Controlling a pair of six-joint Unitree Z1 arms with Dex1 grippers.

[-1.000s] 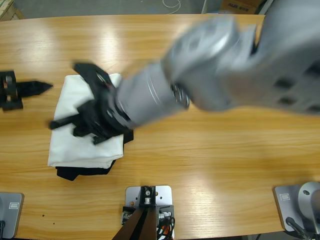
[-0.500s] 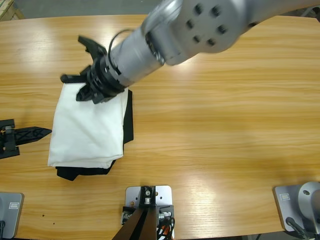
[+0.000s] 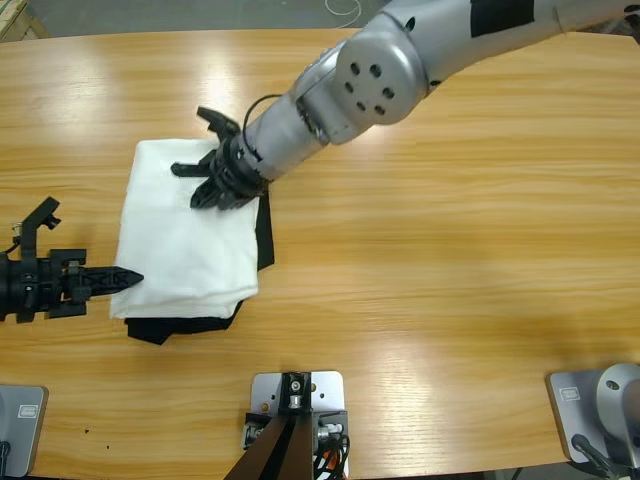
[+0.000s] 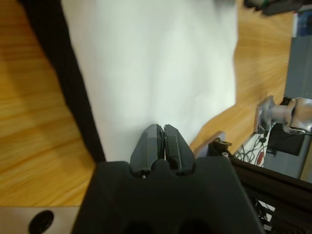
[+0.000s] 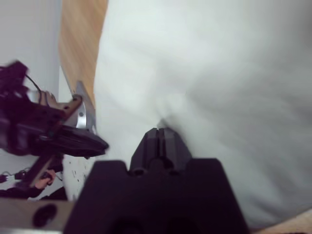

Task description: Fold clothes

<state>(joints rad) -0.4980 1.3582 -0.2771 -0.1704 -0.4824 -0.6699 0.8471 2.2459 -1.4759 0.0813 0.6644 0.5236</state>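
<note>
The clothes, a white T-shirt folded into a rectangle, lie at the table's left on top of a black folded garment. My right gripper comes in from the upper right and rests on the shirt's far right corner. In the right wrist view its jaws are shut and their tips press into the white fabric, which puckers there. My left gripper lies low at the left, shut, with its tip at the shirt's left edge. The left wrist view shows those shut jaws over white cloth.
The black garment sticks out along the shirt's right side and shows as a dark strip in the left wrist view. Bare wooden table stretches to the right. The right arm's big silver elbow hangs over the upper middle.
The right gripper swung from mid-shirt up to its far corner, then settled there. The left gripper moved down and in until it reached the shirt's left edge. The stack shifted slightly right.
</note>
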